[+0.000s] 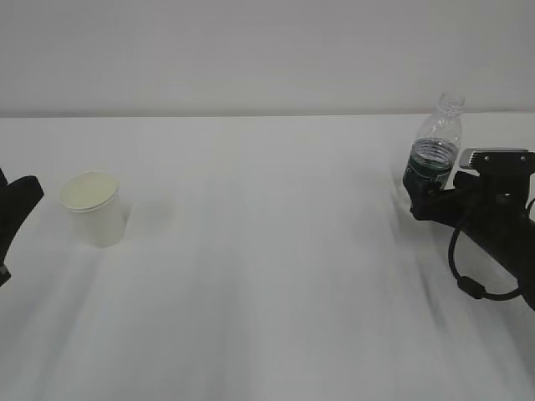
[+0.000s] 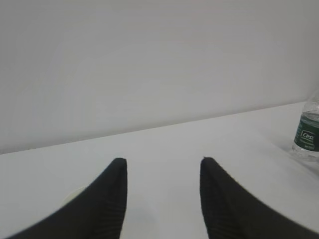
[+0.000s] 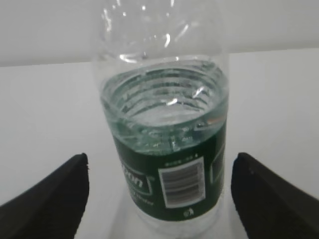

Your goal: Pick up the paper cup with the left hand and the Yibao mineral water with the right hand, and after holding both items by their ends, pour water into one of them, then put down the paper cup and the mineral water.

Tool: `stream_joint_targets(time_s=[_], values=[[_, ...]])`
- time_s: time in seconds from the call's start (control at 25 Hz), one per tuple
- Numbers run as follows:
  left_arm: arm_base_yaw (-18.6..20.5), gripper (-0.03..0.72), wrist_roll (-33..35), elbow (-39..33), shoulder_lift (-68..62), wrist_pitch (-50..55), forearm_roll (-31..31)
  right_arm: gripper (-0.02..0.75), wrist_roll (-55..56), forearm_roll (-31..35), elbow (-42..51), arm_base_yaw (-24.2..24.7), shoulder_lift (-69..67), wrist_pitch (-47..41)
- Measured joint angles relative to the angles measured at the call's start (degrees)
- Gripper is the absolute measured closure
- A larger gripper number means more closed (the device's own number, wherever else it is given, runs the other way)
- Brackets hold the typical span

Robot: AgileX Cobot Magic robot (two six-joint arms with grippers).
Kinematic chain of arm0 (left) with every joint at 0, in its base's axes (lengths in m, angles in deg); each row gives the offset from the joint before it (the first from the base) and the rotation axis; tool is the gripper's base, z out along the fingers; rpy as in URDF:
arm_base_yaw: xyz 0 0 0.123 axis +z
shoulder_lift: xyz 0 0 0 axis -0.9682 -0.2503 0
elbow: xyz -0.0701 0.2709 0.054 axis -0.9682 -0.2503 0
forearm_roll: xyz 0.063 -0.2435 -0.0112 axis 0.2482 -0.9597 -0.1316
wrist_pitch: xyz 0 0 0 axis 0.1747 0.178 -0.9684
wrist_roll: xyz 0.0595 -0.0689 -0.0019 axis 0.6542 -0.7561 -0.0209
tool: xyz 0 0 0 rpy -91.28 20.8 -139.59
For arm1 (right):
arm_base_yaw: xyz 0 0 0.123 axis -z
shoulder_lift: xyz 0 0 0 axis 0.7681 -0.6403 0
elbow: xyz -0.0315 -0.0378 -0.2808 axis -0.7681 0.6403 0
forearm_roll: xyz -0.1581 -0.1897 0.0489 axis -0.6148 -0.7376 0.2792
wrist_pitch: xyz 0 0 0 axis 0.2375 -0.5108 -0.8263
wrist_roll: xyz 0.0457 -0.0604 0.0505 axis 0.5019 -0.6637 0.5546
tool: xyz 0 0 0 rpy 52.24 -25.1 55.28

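Note:
The white paper cup (image 1: 92, 207) stands upright on the left of the table. My left gripper (image 1: 20, 199) is just left of it at the view's edge, apart from the cup. In the left wrist view that gripper (image 2: 162, 162) is open, with only bare table between its fingers (image 2: 112, 199). The Yibao mineral water (image 1: 436, 146) stands upright at the far right, uncapped and part full. My right gripper (image 1: 426, 190) is open at label height. The bottle (image 3: 169, 149) sits between its fingertips (image 3: 62, 194), with a gap on each side.
The white table (image 1: 267, 276) runs back to a plain pale wall (image 1: 267, 50). The bottle (image 2: 306, 133) also shows at the right edge of the left wrist view. The right arm's black cable (image 1: 468, 280) loops down near the table's right side.

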Motion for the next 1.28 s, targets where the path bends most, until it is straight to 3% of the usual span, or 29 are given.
stream_joint_targets(time_s=[0.36, 0.76, 1.28], values=[[0.0, 0.342, 0.1, 0.0, 0.0, 0.0, 0.0, 0.057, 0.0, 0.3, -2.1, 0.0, -1.3, 0.0], [0.0, 0.228, 0.2, 0.0, -1.6, 0.0, 0.0, 0.058, 0.0, 0.6, -4.2, 0.0, -3.8, 0.0], [0.0, 0.220, 0.2, 0.0, -2.3, 0.0, 0.0, 0.059, 0.0, 1.3, -6.4, 0.0, -4.1, 0.0]])
